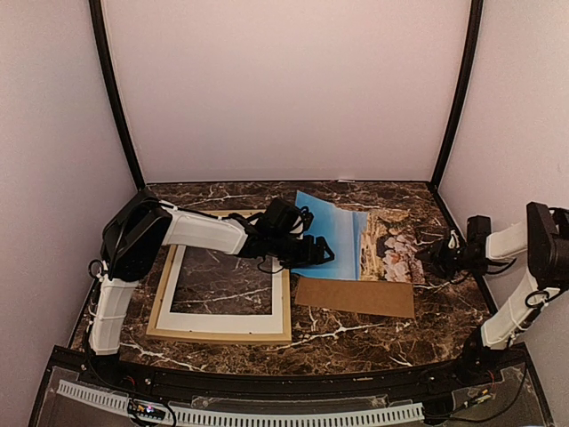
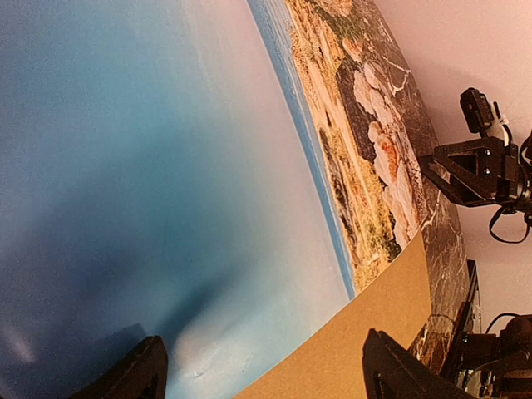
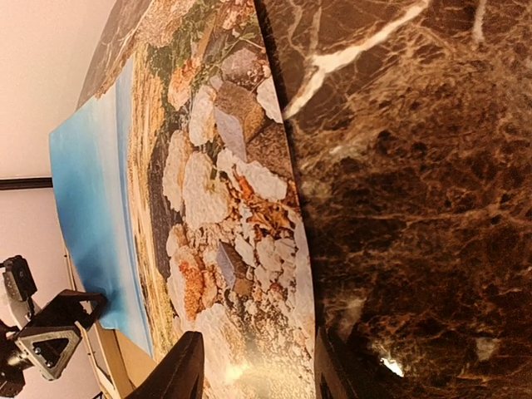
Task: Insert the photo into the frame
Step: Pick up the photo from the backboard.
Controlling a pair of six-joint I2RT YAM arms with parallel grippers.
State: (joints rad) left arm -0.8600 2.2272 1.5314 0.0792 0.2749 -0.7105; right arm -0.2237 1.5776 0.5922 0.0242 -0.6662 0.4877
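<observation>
Photo (image 1: 351,236) not in frame (image 1: 222,337) yet, lies centre-right on bench (image 1: 356,342); left tool (image 1: 322,253) apart at its blue edge, right tool (image 1: 428,256) apart at rocky edge. Insertion all left.

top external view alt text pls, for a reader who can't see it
Two robot arms reach toward a beach photo on a dark marble table, the left tool at its blue edge, the right tool at its rocky edge. A light wood frame holding a white mat lies to its left, a brown cardboard board just in front.
</observation>
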